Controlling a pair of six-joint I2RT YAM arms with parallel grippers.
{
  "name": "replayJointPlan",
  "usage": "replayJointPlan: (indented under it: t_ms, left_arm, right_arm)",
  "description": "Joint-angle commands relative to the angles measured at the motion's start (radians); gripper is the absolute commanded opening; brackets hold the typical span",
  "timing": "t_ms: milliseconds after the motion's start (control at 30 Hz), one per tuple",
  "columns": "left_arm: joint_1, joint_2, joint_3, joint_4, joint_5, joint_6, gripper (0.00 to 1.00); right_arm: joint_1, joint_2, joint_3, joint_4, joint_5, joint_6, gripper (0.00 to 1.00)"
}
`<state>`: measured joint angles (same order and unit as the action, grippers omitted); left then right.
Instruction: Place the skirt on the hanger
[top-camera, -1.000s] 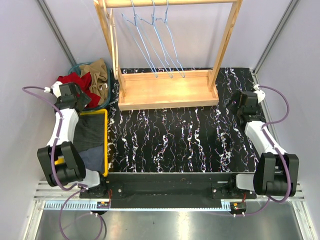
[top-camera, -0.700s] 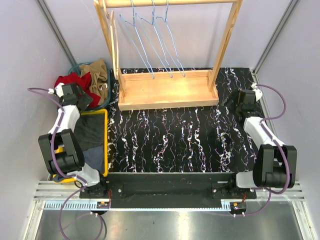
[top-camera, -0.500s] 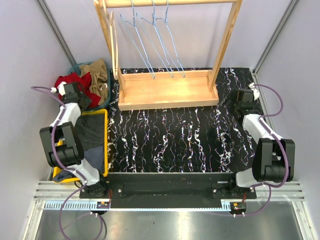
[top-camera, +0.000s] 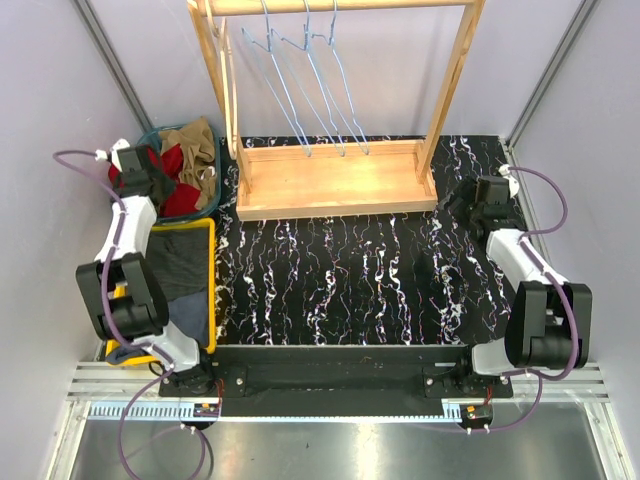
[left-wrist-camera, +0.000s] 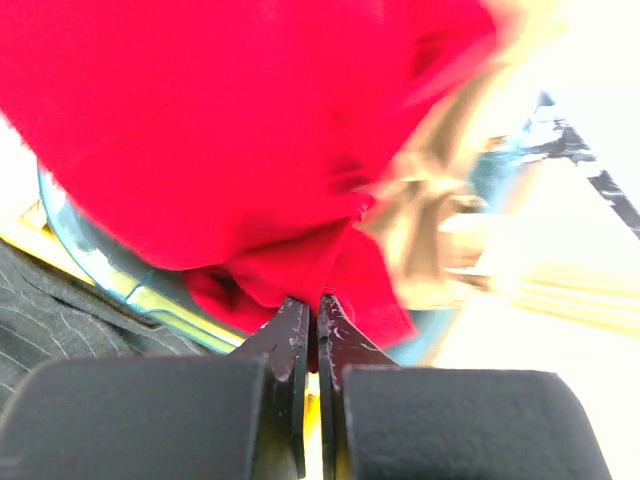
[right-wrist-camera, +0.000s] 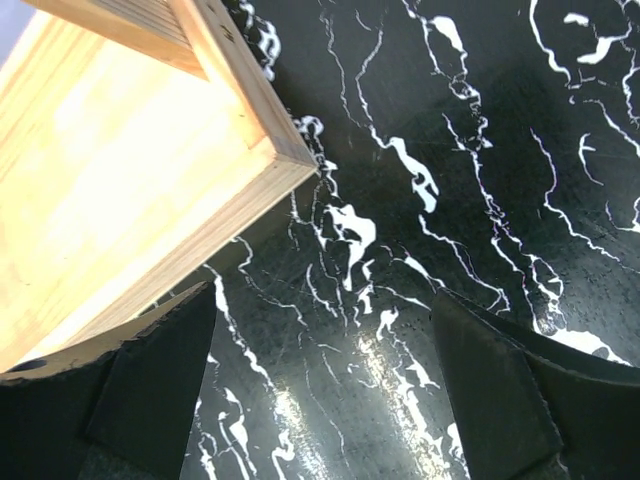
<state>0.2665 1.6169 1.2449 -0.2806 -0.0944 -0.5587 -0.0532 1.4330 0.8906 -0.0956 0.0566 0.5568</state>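
**Left claw (left-wrist-camera: 315, 305) pinches the red cloth skirt (left-wrist-camera: 220, 130) left of the wooden clothes rack (top-camera: 335, 185)**

The left claw is closed to a sliver. Its two black fingertips are clamped on the lowest fold of the red cloth skirt, and the rest of the skirt bunches just above and ahead of the tips in the left wrist view. The skirt lies in a round teal basket (top-camera: 152, 132) to the left of the rack's base. A crumpled tan garment (top-camera: 197, 145) shares that basket on the side nearer the rack. Seen from above, the left claw sits over the basket's left part, with red cloth showing beside it.

Pale blue wire hangers (top-camera: 320, 90) hang from the rack's top bar, well apart from the skirt.

Left of the rack's front edge, nearer the arm bases than the basket, a yellow-rimmed tray (top-camera: 211, 280) holds a dark grey garment (top-camera: 180, 270).

The right claw (right-wrist-camera: 322, 300) is spread wide and holds nothing. It is above the black white-veined marble tabletop (right-wrist-camera: 470, 150), just beside the front right corner of the rack's base.
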Motion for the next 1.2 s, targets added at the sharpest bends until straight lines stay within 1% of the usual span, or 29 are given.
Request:
replayJointPlan:
  t_ms: [0, 100, 167, 233, 367, 400, 533, 633, 767, 833, 900, 1033, 1133, 1167]
  left_arm:
    - [-0.038, -0.167, 0.186, -0.02, 0.068, 0.092, 0.0]
    - [-0.065, -0.239, 0.273, -0.087, 0.085, 0.126, 0.0]
    - [-0.067, -0.296, 0.309, -0.121, 0.088, 0.126, 0.0]
    - [-0.07, -0.336, 0.359, -0.14, 0.134, 0.125, 0.0]
    - [-0.07, -0.426, 0.445, -0.184, 0.212, 0.126, 0.0]
    - [-0.07, -0.439, 0.487, -0.193, 0.255, 0.126, 0.0]
    - [-0.069, -0.503, 0.554, -0.206, 0.349, 0.106, 0.0]
    - [-0.07, -0.554, 0.597, -0.21, 0.384, 0.097, 0.0]
    - [-0.07, -0.612, 0.646, -0.219, 0.369, 0.091, 0.0]
    - [-0.07, -0.62, 0.695, -0.232, 0.392, 0.085, 0.0]
    - [-0.07, -0.629, 0.718, -0.232, 0.423, 0.066, 0.0]
    - [-0.069, -0.657, 0.706, -0.233, 0.492, 0.025, 0.0]
    - [-0.069, -0.679, 0.659, -0.223, 0.574, -0.018, 0.0]
    - [-0.07, -0.687, 0.618, -0.203, 0.599, -0.041, 0.0]
  right_arm:
    - [-0.002, -0.054, 0.051, -0.077, 0.001, -0.001, 0.94]
    - [-0.002, -0.022, 0.132, -0.194, 0.003, -0.041, 0.94]
    - [-0.002, -0.023, 0.16, -0.222, -0.001, -0.054, 0.93]
    - [-0.002, -0.043, 0.159, -0.234, -0.015, -0.058, 0.92]
    - [-0.002, -0.127, 0.157, -0.248, -0.037, -0.064, 0.92]
    - [0.0, -0.141, 0.157, -0.257, -0.041, -0.064, 0.92]
    - [0.0, -0.216, 0.156, -0.277, -0.054, -0.074, 0.92]
    - [0.0, -0.275, 0.151, -0.289, -0.081, -0.075, 0.92]
    - [0.0, -0.345, 0.143, -0.3, -0.098, -0.074, 0.92]
    - [-0.002, -0.364, 0.142, -0.311, -0.104, -0.069, 0.92]
    - [-0.002, -0.39, 0.14, -0.319, -0.11, -0.067, 0.92]
    - [-0.002, -0.425, 0.149, -0.335, -0.12, -0.07, 0.93]
    - [0.0, -0.444, 0.154, -0.354, -0.138, -0.075, 0.93]
    - [0.0, -0.453, 0.154, -0.357, -0.144, -0.078, 0.94]
